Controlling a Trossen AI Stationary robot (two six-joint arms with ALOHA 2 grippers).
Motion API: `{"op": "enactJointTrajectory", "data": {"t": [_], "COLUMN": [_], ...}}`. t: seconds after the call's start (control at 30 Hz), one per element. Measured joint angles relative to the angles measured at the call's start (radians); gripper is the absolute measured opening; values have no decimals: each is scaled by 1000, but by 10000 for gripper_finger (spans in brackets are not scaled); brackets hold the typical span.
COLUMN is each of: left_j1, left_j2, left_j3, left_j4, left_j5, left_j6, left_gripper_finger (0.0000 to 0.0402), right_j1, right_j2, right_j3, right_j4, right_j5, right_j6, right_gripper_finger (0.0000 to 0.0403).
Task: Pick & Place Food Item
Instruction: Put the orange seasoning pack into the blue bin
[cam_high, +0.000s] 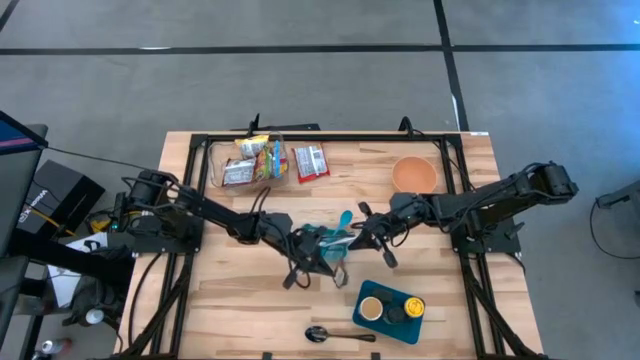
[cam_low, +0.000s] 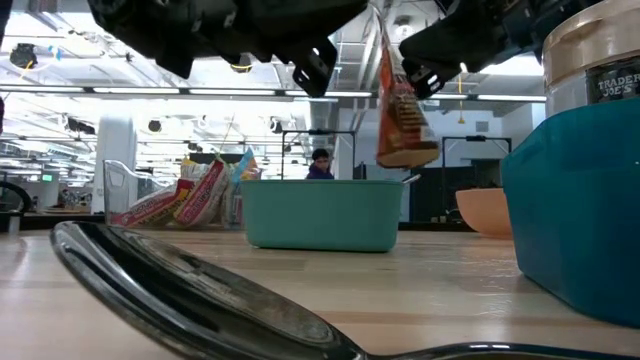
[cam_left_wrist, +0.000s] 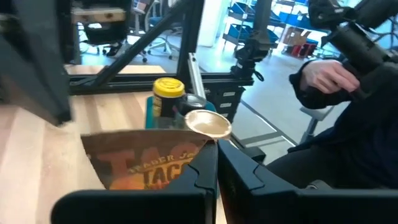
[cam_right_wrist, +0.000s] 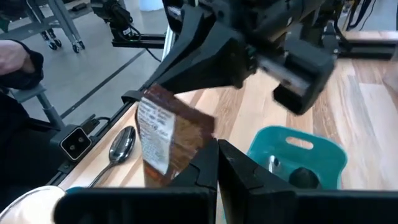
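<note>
An orange-brown snack packet (cam_low: 400, 110) hangs upright above a teal bin (cam_low: 320, 215) at the table's middle. My left gripper (cam_high: 322, 245) reaches in from the left and is shut on the packet (cam_left_wrist: 146, 165). My right gripper (cam_high: 356, 238) reaches in from the right. Its shut fingers stand against the packet (cam_right_wrist: 168, 137) in its own wrist view. The teal bin (cam_right_wrist: 298, 155) rests on its base below both grippers. My left gripper pinches the packet's top edge (cam_right_wrist: 152, 94) between its two fingers, slanting down from the table's left. The packet hangs below them, upright and clear of the bin. My right gripper is shut on the packet's side edge (cam_right_wrist: 198, 152), coming nearly level from the table's right. Its own fingers hide the exact place of contact.
A clear bin of snack packets (cam_high: 250, 160) and a red packet (cam_high: 310, 162) lie at the far side. An orange bowl (cam_high: 413, 175) sits far right. A teal tray with a jar (cam_high: 390, 310) and a spoon (cam_high: 340, 335) lie near the front. A person's hand (cam_left_wrist: 326, 78) shows beyond the table.
</note>
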Motion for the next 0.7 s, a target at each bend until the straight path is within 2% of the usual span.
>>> {"op": "enactJointTrajectory", "data": {"t": [0.2,0.5,0.7], "left_j1": [-1,-8,-8], "left_j2": [0,0,0], "left_j3": [0,0,0], "left_j4": [10,10,10], "left_j5": [0,0,0], "left_j6": [1,0,0], "left_gripper_finger": [0,0,0], "right_j1": [12,18,17], "right_j2": [7,7,7], "right_j3": [-1,-1,-1], "right_j4": [-7,58,98], "right_j5": [0,2,2], "right_j6": [9,-21,-26], "right_gripper_finger": [16,119,169]}}
